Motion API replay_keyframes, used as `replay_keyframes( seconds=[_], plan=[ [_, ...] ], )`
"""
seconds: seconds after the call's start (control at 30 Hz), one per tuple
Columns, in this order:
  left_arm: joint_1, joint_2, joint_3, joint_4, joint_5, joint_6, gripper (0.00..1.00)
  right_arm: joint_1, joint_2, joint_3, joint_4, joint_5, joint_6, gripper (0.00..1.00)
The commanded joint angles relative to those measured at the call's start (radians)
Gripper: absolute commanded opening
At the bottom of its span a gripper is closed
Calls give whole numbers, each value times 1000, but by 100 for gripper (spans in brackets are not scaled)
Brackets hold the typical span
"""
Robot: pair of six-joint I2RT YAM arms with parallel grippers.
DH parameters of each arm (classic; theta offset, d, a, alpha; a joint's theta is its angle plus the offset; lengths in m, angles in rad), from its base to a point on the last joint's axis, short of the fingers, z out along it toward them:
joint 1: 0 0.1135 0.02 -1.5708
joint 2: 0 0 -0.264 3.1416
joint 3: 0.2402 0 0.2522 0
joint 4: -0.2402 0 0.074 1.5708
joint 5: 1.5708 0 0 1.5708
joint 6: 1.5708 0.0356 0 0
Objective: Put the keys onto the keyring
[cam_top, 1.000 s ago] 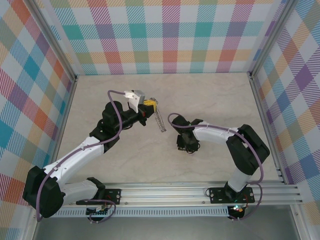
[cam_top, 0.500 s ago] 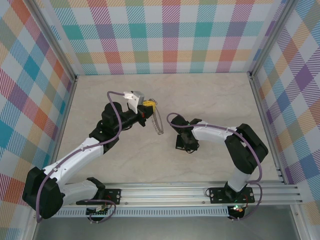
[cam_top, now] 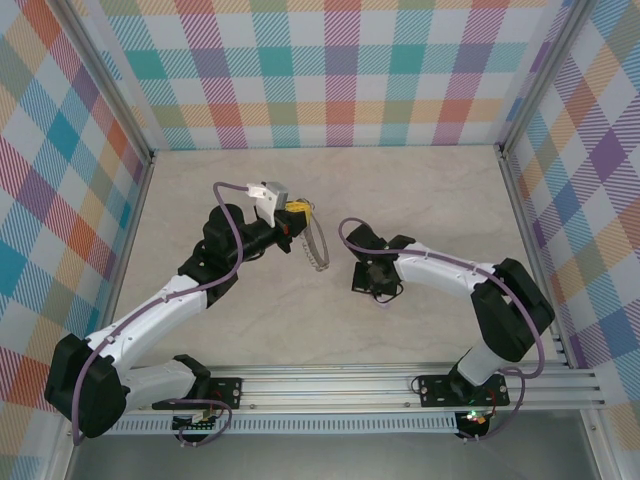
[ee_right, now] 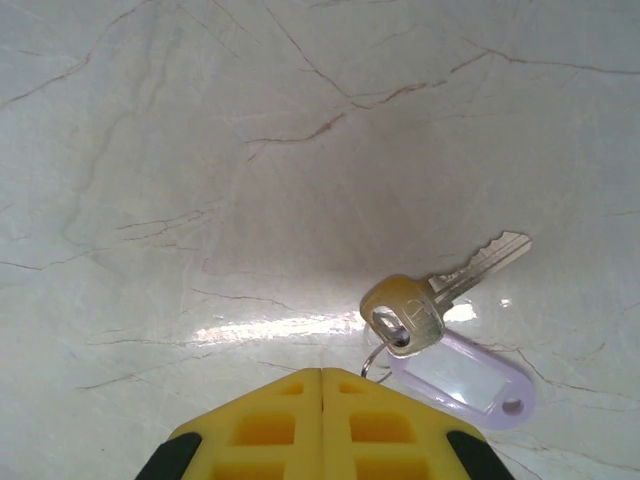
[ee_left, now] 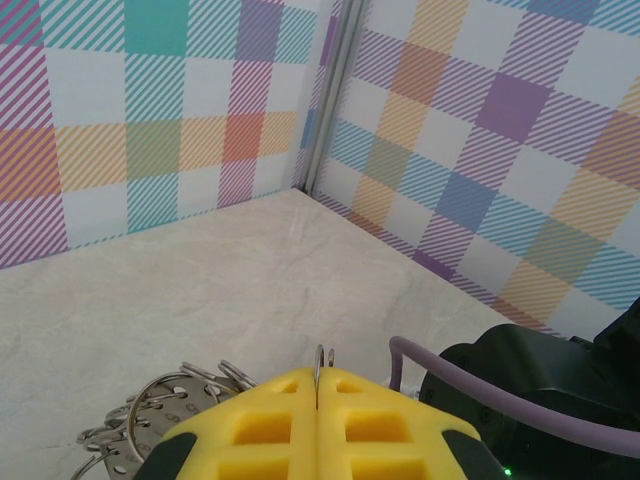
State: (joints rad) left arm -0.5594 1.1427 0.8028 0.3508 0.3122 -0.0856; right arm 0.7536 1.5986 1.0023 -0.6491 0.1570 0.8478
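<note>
The keys (ee_right: 432, 300) lie flat on the marble table: one key with a brass head and a silver blade, joined by a small split ring to a pale lilac tag (ee_right: 462, 380). My right gripper (ee_right: 322, 372) points down just left of them, shut, with nothing between its yellow pads; the split ring runs in behind the right pad. In the top view the right gripper (cam_top: 377, 293) is low over the table. The keyring (cam_top: 318, 245), a grey oval edged with wire loops, hangs from my left gripper (cam_top: 299, 208), which is shut on its rim (ee_left: 322, 360). Its loops (ee_left: 165, 410) show lower left.
The table (cam_top: 400, 200) is walled on three sides by checked panels, with a metal corner post (ee_left: 335, 90) at the back. A rail (cam_top: 330, 385) runs along the near edge by the arm bases. The right arm's dark body (ee_left: 540, 390) shows beside the left gripper.
The right arm's elbow has swung out to the right while its gripper stayed over the same spot. The keyring has turned, and more of its oval shows.
</note>
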Motion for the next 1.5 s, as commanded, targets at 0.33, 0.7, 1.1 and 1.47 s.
replay_keyframes(
  seconds=[0.33,0.7,1.1,1.47],
  plan=[
    [13,-27,4,66,5,-10,0,4,6,-25,-30,14,-37,36],
    [13,-21,5,71,4,-9,0,20,73,8,-75,51,-67,35],
    [15,-12,12,71,8,-8,0,32,120,38,-82,87,-74,35],
    [16,-7,13,71,9,-5,0,32,168,67,-87,97,-87,28]
  ],
)
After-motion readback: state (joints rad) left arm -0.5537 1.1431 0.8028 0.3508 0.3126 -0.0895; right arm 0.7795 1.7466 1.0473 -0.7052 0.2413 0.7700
